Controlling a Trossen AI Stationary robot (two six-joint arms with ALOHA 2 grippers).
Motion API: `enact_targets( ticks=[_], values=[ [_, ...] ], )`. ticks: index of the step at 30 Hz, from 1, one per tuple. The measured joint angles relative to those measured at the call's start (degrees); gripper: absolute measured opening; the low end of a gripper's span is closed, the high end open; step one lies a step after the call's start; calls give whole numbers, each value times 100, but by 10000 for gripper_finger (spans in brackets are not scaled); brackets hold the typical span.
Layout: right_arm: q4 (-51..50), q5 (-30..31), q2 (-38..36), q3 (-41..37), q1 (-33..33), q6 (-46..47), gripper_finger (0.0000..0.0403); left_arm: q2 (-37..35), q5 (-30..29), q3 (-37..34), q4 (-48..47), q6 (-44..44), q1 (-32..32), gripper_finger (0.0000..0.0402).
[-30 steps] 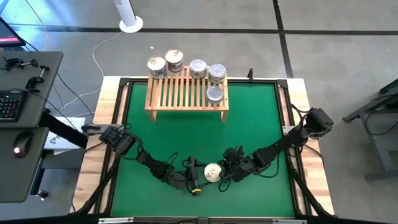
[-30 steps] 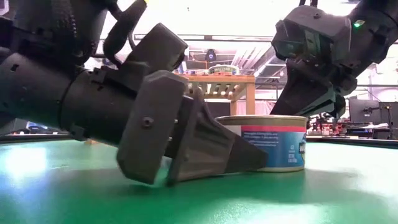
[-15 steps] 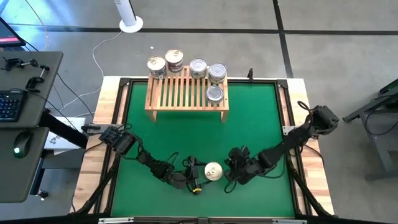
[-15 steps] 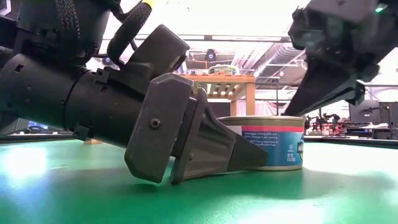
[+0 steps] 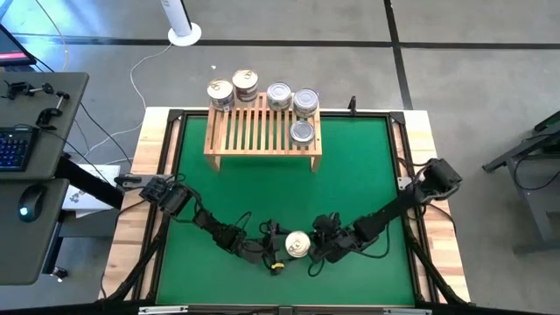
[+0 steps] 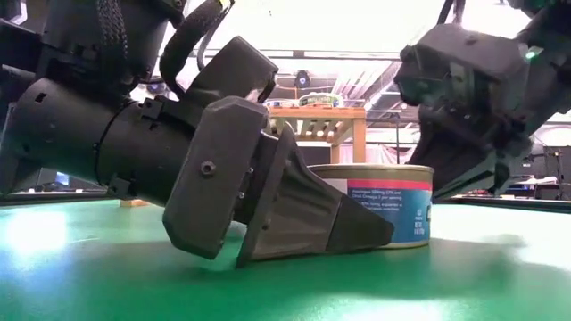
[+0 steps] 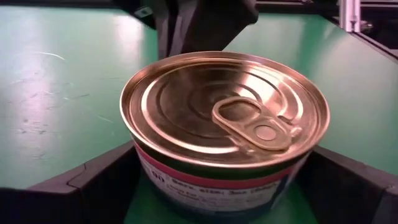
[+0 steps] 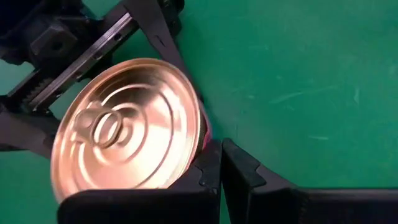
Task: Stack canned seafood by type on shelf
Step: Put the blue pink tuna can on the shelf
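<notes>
Tin [image 7: 224, 134], gold-lidded, sits near the tabletop's [image 5: 350, 188] front edge; we straddle it with our released left hand [image 5: 278, 254], right hand [image 5: 317, 251] clenched beside. Rigid, slick-walled; we should grip its sides.

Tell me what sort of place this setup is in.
Probably a robotics lab or workshop. The green mat sits in a wood-framed table on a taped concrete floor, a desk with keyboard and mouse stands beside it, and the low view shows exposed ceiling ducts and monitors behind.
</notes>
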Motion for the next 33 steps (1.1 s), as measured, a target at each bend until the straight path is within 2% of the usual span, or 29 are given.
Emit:
enact_targets(
  ticks=[14,22,29,33],
  values=[
    [613,-20,335,-5,-136,-129,0,7,43,-13,365,296,-1,385],
    [476,124,330,7,-5,-122,0,7,-1000,-4,503,411,-314,370],
    [-902,430,-73,17,273,547,0,-44,-2283,-160,538,318,-705,369],
    [-1239,609,-245,17,397,775,0,-247,-2931,-423,706,98,-913,368]
  ],
)
